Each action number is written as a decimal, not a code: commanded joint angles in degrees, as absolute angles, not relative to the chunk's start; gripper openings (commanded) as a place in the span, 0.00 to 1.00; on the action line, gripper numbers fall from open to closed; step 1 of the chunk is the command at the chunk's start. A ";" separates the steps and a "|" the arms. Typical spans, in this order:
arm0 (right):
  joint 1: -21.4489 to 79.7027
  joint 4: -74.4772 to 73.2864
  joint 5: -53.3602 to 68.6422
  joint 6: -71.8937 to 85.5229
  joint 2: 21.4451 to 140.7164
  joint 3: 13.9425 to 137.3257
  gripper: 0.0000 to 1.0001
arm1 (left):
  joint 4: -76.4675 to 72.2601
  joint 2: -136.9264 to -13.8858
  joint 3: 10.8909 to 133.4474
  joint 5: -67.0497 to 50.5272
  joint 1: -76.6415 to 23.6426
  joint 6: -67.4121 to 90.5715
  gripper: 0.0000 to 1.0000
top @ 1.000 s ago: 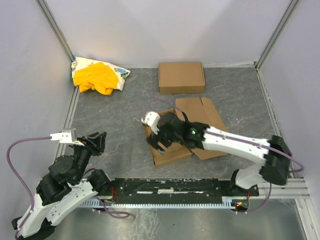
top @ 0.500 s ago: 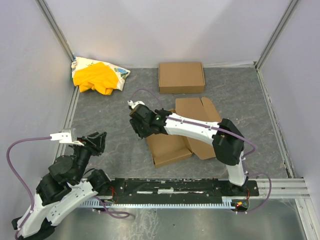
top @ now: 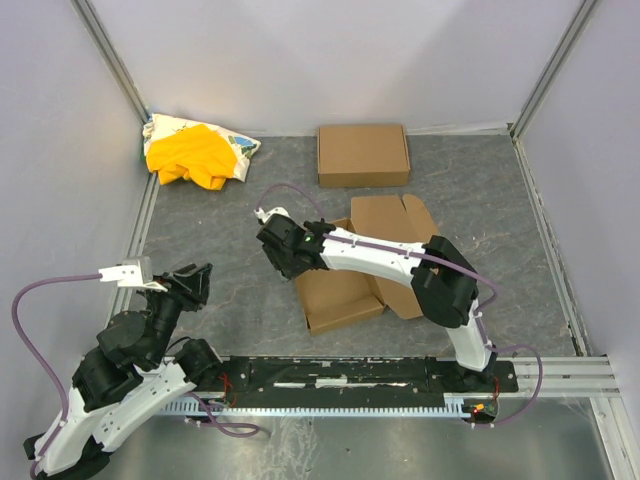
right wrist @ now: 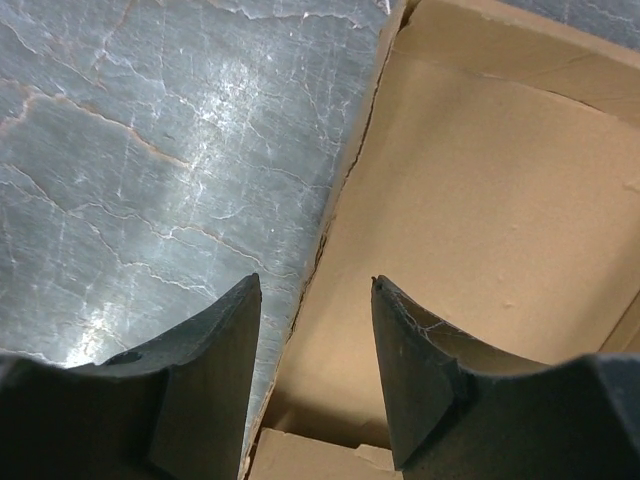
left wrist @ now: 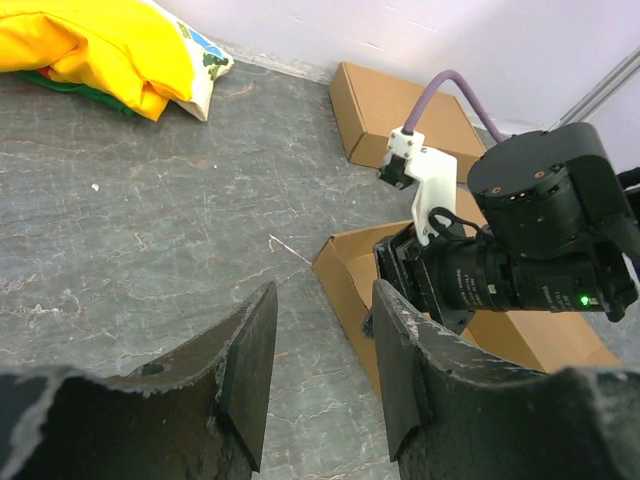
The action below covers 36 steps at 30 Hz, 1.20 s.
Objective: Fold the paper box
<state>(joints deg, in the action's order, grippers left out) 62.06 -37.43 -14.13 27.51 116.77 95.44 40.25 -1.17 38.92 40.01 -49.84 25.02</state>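
Right claw (right wrist: 310,285): half-spread, fingers straddling the raised left wall of the paper box (right wrist: 480,220) without pinching it. The outer finger is over bare worktop (right wrist: 150,150). The box lies directly beneath the claw, a part-formed tray.

Step judged: forming that side wall. The next move calls for closing on the wall and turning it inward.

Left claw (left wrist: 322,295): spread, empty, well apart.

Since a second ago, the right claw has shifted from the box's middle to its left edge and narrowed.

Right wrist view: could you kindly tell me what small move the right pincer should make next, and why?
The right pincer stands open astride a wall of the box, one finger over the table, the other over the box floor. It should probably lower a little and close on that wall.
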 commanded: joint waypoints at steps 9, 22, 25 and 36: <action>62.17 -34.99 -10.54 20.80 120.62 96.94 0.41 | 39.64 -0.88 38.58 42.00 -49.57 27.33 0.50; 71.74 -39.91 -14.29 16.46 112.13 84.43 0.07 | 39.73 -0.88 38.52 42.19 -49.57 27.60 0.50; 75.26 -42.05 -16.44 16.71 109.72 81.92 0.05 | 39.73 -0.88 38.50 42.12 -49.57 27.60 0.50; 91.76 -39.79 -23.29 4.77 101.48 71.80 0.02 | 39.64 -1.34 38.50 41.82 -49.53 27.68 0.50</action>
